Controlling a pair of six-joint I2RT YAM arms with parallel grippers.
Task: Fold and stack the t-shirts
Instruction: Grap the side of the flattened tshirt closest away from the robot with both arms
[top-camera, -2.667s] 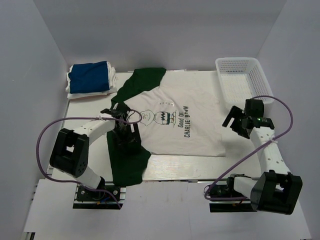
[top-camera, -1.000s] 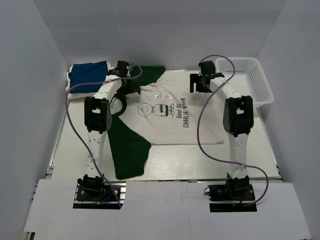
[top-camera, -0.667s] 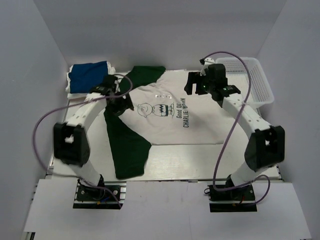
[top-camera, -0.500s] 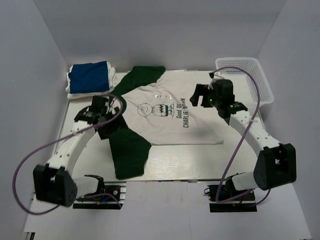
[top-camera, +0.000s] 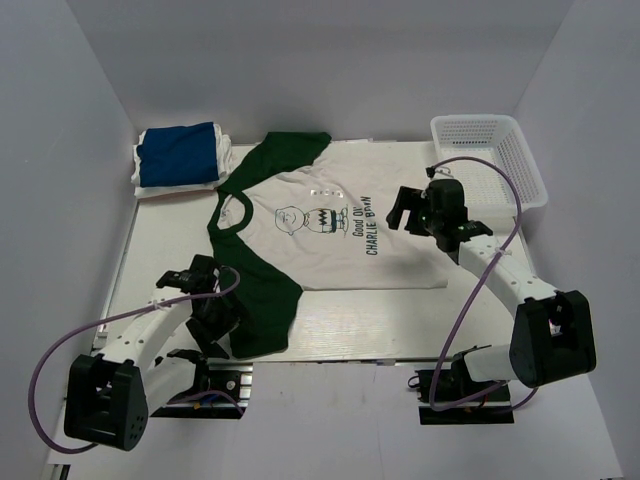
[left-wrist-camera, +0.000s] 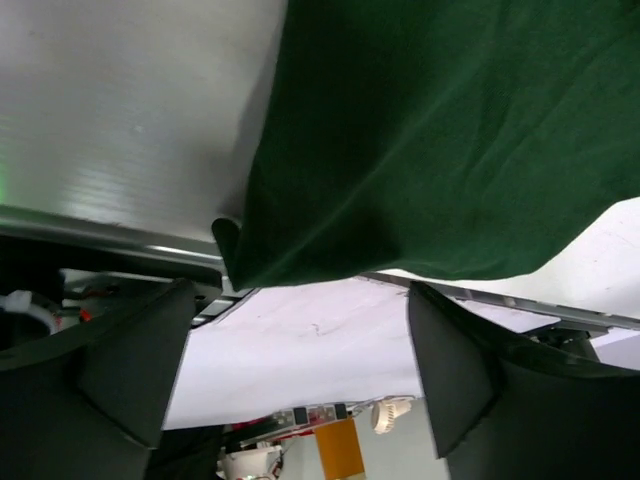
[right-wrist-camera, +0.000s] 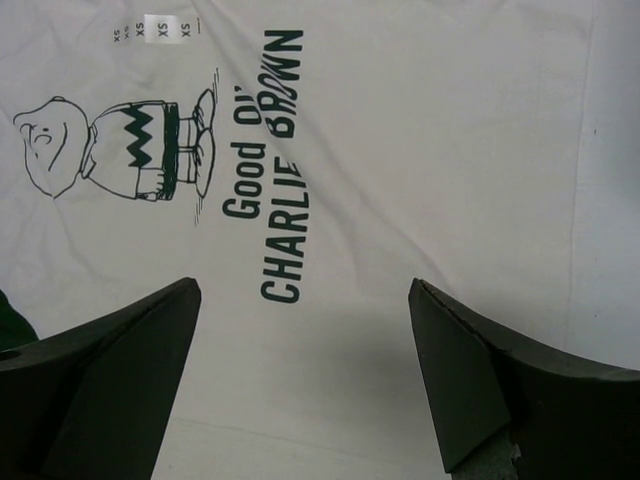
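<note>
Charlie Brown shirt spread flat, print up, mid-surface. Left pincer jaws apart, empty, over its near green sleeve hem. Right pincer jaws apart, empty, above its lettering. Blue shirt folded, beyond its far-left sleeve.

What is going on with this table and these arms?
Two robot arms are working on a white Charlie Brown t-shirt with green sleeves. It lies spread flat on the table, not yet folded. The left gripper, open, hovers at the cuff of the near green sleeve, by the table's near edge. The right gripper, also open, hovers over the shirt's body. A folded blue shirt already sits in the far left corner.
</note>
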